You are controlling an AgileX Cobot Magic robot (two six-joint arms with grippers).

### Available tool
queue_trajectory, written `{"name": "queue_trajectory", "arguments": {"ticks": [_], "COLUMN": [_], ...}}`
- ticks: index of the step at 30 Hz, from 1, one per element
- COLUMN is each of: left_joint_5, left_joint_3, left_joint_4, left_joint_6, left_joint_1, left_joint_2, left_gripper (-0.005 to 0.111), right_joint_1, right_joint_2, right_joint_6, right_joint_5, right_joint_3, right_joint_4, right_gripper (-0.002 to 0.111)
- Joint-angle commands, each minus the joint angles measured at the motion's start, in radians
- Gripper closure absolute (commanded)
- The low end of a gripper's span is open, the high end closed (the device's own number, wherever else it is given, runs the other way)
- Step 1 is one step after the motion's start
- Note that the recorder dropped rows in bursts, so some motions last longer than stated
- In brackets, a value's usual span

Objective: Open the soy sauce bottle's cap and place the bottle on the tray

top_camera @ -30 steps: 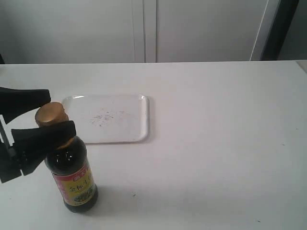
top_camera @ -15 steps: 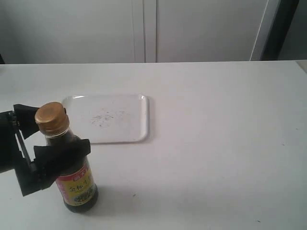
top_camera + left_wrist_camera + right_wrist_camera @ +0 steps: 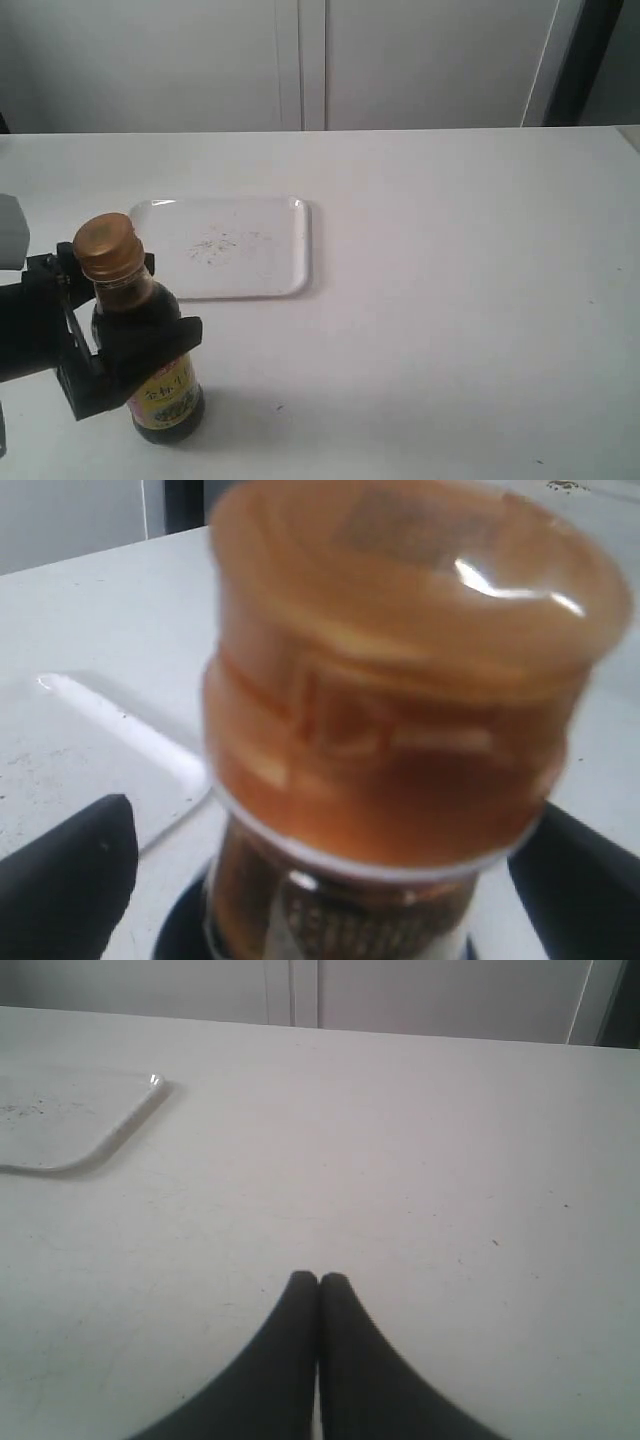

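The soy sauce bottle (image 3: 168, 395) stands upright on the white table near the front left, its red-and-yellow label facing front. Its golden-brown cap (image 3: 105, 245) is closed; in the left wrist view the cap (image 3: 400, 670) fills most of the picture. My left gripper (image 3: 130, 310) is open around the bottle's dark body, one black finger (image 3: 70, 870) on each side with a gap to the glass. The white tray (image 3: 260, 270) lies flat just behind the bottle. My right gripper (image 3: 319, 1280) is shut on nothing above bare table and is out of the exterior view.
The tray's rounded corner (image 3: 60, 1125) shows in the right wrist view, far from the right fingers. White cabinet doors (image 3: 300, 60) stand behind the table's far edge. A few dark specks dot the tabletop (image 3: 450, 300).
My left gripper has dropped from the cap and neck down to the bottle's body and moved further in around it. The bottle and tray have stayed put.
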Motion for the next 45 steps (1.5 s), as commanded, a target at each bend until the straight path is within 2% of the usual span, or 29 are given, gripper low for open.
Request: {"name": "queue_trajectory", "arguments": {"ticks": [1,18,21,25,28,31,35,36,45], "left_joint_5": [-0.009,-0.009,-0.009,-0.009,-0.009,-0.009,-0.009,-0.009,-0.009], "left_joint_3": [0.002,0.002,0.002,0.002,0.002,0.002,0.002,0.002,0.002], "left_joint_4": [-0.003,-0.003,0.002,0.004,0.015,0.019,0.024,0.031,0.033], "left_joint_6": [0.038,0.156,0.156,0.165,0.189,0.189,0.216,0.238,0.289], "left_joint_1": [-0.009,-0.009,-0.009,-0.009,-0.009,-0.009,-0.009,-0.009,-0.009], "left_joint_2": [0.038,0.160,0.171,0.182,0.191,0.191,0.191,0.191,0.191], "left_gripper": [0.002,0.002,0.005,0.023,0.043,0.066,0.103,0.106,0.107], "right_joint_1": [0.001,0.001,0.001,0.001,0.001,0.001,0.001,0.001,0.001], "right_joint_2": [-0.007,-0.007,-0.007,-0.007,-0.007,-0.007,-0.007,-0.007,-0.007], "right_joint_6": [-0.004,-0.004,-0.004,-0.004,-0.004,-0.004,-0.004,-0.004,-0.004], "right_joint_5": [-0.004,-0.004,-0.004,-0.004,-0.004,-0.004,-0.004,-0.004,-0.004], "right_joint_3": [0.002,0.002,0.002,0.002,0.002,0.002,0.002,0.002,0.002], "right_joint_4": [-0.006,-0.006,-0.006,-0.006,-0.006,-0.006,-0.006,-0.006,-0.006], "right_gripper": [0.108,0.108,0.108,0.108,0.108,0.108,0.108,0.108,0.108]}}
